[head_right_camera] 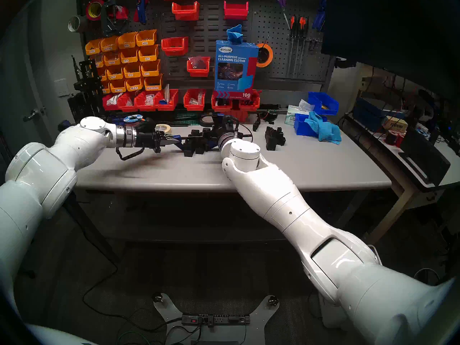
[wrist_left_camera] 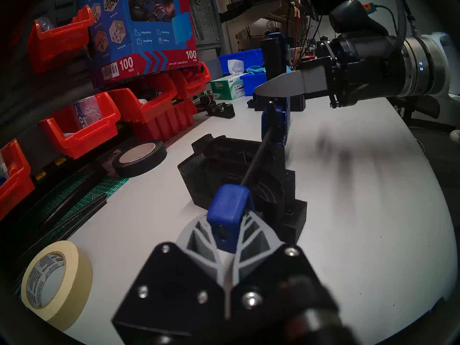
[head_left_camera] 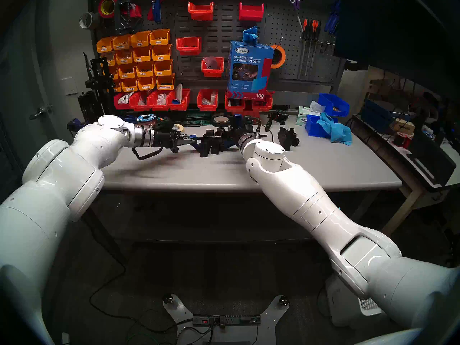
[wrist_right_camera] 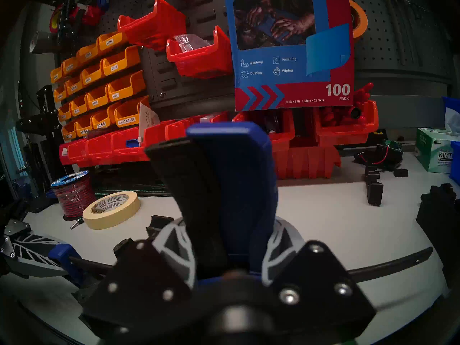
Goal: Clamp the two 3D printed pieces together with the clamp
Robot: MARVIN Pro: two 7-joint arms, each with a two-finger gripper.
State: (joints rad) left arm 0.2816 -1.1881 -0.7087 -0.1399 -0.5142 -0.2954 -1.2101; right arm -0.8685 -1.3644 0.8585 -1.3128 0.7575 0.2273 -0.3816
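The two 3D printed pieces (head_left_camera: 211,144) are matte black blocks standing side by side on the table's middle (wrist_left_camera: 219,167). The clamp's thin black bar (wrist_left_camera: 256,160) runs over them. My left gripper (wrist_left_camera: 227,237) is shut on the clamp's blue end jaw (wrist_left_camera: 229,212), left of the blocks (head_left_camera: 190,139). My right gripper (wrist_right_camera: 229,240) is shut on the clamp's blue handle (wrist_right_camera: 239,182) and black trigger (wrist_right_camera: 194,200), right of the blocks; its wrist hides it in the head views. Whether the jaws press the blocks I cannot tell.
A bulkier black pronged part (head_left_camera: 287,137) stands right of the right wrist. A masking tape roll (wrist_left_camera: 57,282), a black tape roll (wrist_left_camera: 140,157) and a wire spool (wrist_right_camera: 72,195) lie behind. Red bins (head_left_camera: 174,100), a cleaning-cloth box (head_left_camera: 249,68) and blue bins (head_left_camera: 328,125) line the back.
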